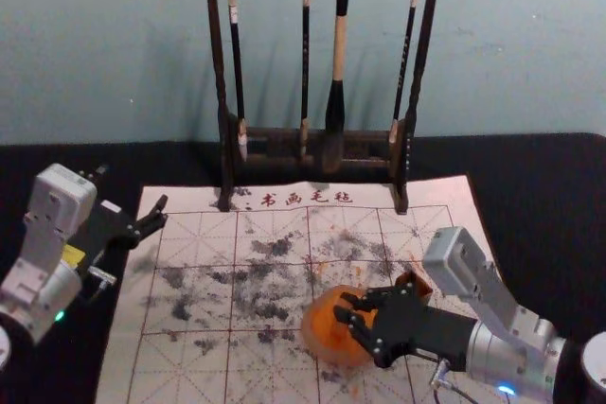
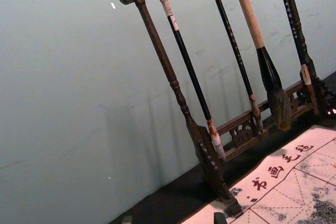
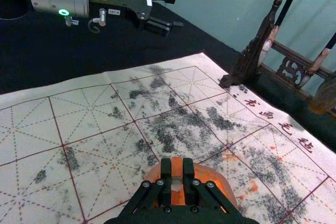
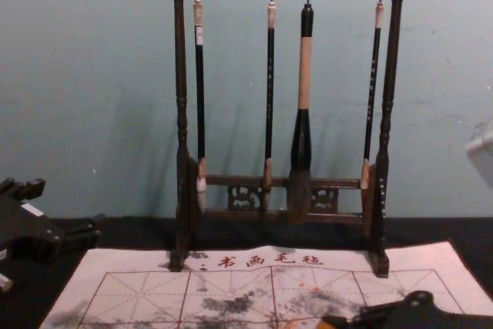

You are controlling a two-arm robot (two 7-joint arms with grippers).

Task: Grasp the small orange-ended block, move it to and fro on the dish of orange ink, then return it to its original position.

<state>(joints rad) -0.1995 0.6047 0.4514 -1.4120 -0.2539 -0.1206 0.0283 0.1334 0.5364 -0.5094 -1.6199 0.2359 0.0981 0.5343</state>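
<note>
1. Orange ink [image 1: 331, 330] lies in a rounded, see-through dish [image 1: 309, 340] set on the marked felt mat [image 1: 194, 371]; the ink colours the middle, while the rim looks paler.
2. Over that dish is the right gripper [image 1: 345, 308], its fingers closed on the small block [image 3: 177, 168], one on each side. The block's orange part and a greyish part show between them in the right wrist view. Whether it touches the ink, I cannot tell.
3. Brown and orange, an angular object [image 1: 417, 284] shows just beside the right gripper, partly hidden behind it; I cannot tell whether it holds anything.
4. Well apart from the dish, the left gripper [image 1: 133, 190] is idle near the mat's left edge, fingers spread and nothing between them.
5. Dark wood makes up the rack [image 4: 181, 125] standing at the mat's far edge, with four brushes [image 4: 306, 75] hanging from its top bar, tips down.
6. Grey-black smudges and a few orange spots mark the mat's ruled squares around the dish.
</note>
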